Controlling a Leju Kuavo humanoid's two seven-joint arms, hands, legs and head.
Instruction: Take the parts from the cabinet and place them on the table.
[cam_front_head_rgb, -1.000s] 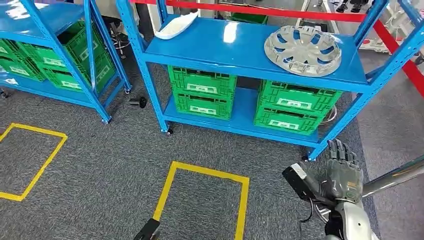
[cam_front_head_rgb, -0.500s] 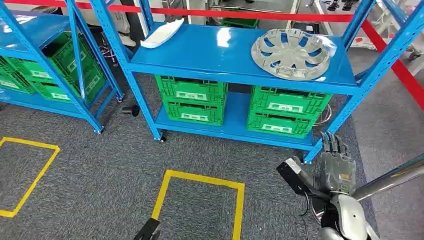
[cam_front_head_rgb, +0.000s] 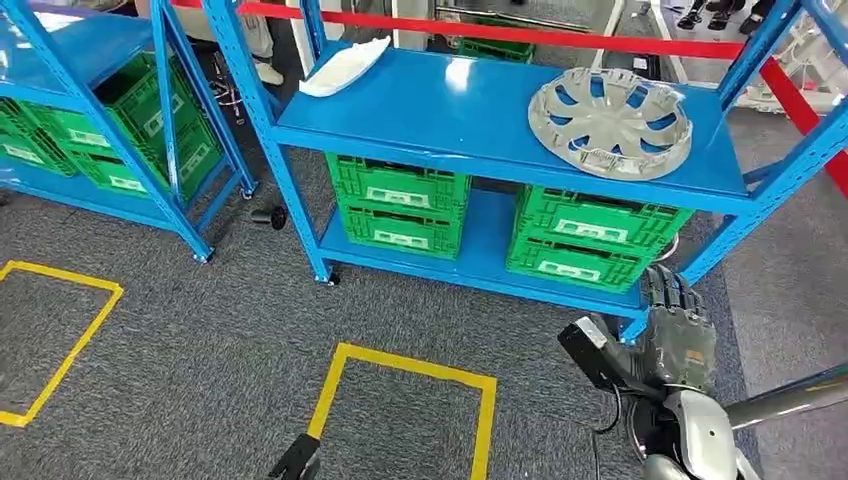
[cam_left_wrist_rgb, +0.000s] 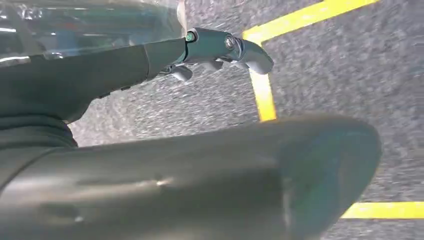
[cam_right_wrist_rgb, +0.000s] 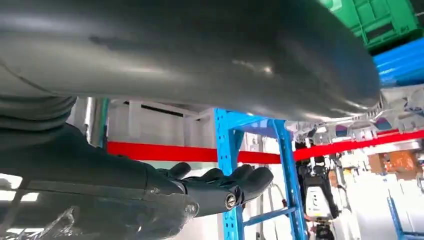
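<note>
Shifted view; hubcap (cam_front_head_rgb: 610, 108) beyond right robot hand (cam_front_head_rgb: 675, 335)

The head view looks down from above at the blue rack (cam_front_head_rgb: 500, 110) beyond the right hand (cam_front_head_rgb: 675, 340). Each wrist view sits close behind its hand (cam_left_wrist_rgb: 220, 47), the right one (cam_right_wrist_rgb: 220, 187) sharing that rack's post.
</note>
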